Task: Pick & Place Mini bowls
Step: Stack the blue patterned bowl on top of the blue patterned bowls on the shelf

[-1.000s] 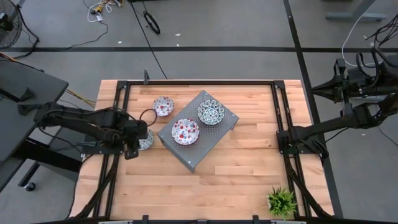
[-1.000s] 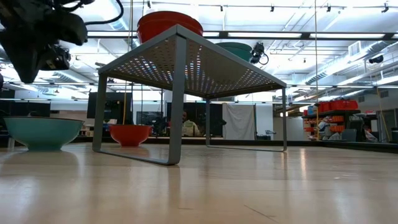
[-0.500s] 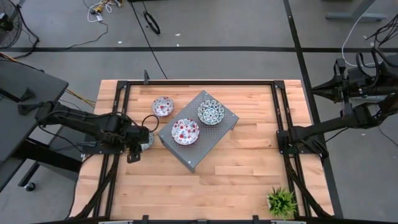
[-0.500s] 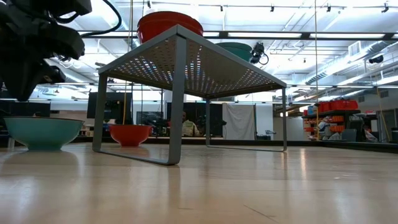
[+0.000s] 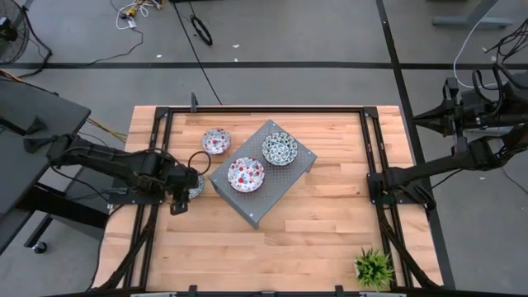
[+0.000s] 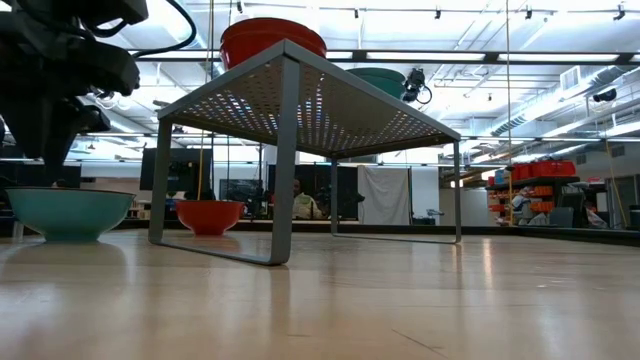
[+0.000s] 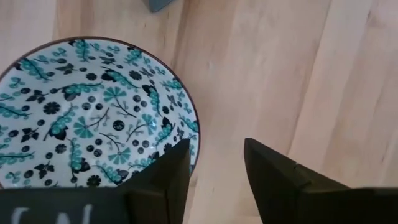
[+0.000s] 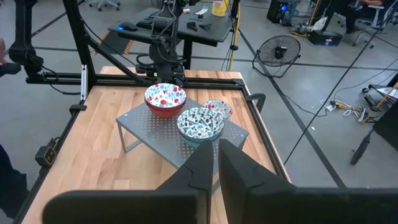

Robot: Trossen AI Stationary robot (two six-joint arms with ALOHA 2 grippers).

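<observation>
Left tool [image 7: 214, 171], fingers spread, straddles the teal bowl's [image 7: 81, 112] rim; bowl holds nothing.

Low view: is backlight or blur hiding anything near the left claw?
Low view: bright ceiling lights leave the left arm a black silhouette above the teal bowl, claw detail lost; the near tabletop is soft. Left wrist view: evenly lit, the bowl's pattern crisp, the left claw open beside its rim.

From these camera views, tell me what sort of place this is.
Probably a robotics lab or workshop. A wooden table fitted with a black frame stands on a concrete floor with loose cables. The right wrist view shows a floor fan and a cluttered workbench; the low view shows open ceilings with strip lights.
</observation>
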